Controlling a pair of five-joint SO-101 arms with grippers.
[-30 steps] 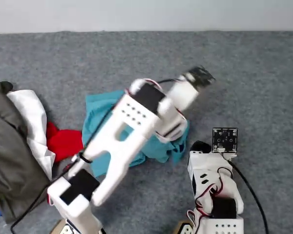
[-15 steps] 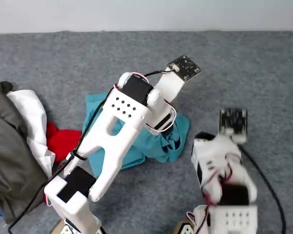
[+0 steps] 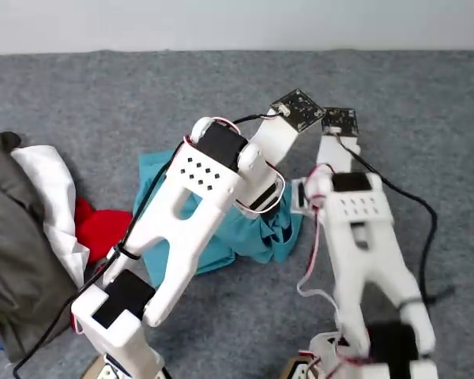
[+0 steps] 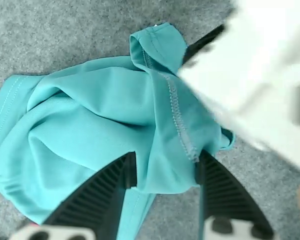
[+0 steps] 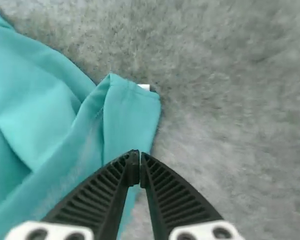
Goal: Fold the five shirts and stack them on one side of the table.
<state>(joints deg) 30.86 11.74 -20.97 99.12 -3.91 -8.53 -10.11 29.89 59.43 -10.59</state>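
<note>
Left claw (image 4: 165, 157): fingers partly spread, thick fold of teal shirt (image 4: 90, 115) below, nothing between them. Right claw (image 5: 139, 159): tips pressed together, holding nothing, over shirt's hem corner; contact unclear. Beyond tips: grey worktop (image 5: 230, 100). Heap of other shirts (image 3: 31, 213) well apart from both claws.

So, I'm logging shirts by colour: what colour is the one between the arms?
Plain teal; the shirt shows best in the left wrist view.

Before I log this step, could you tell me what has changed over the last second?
The right arm swung forward from its folded pose, bringing the shut right gripper to the teal shirt's edge. The left arm turned slightly early on, then held. Shirt and clothes pile stayed put.
</note>
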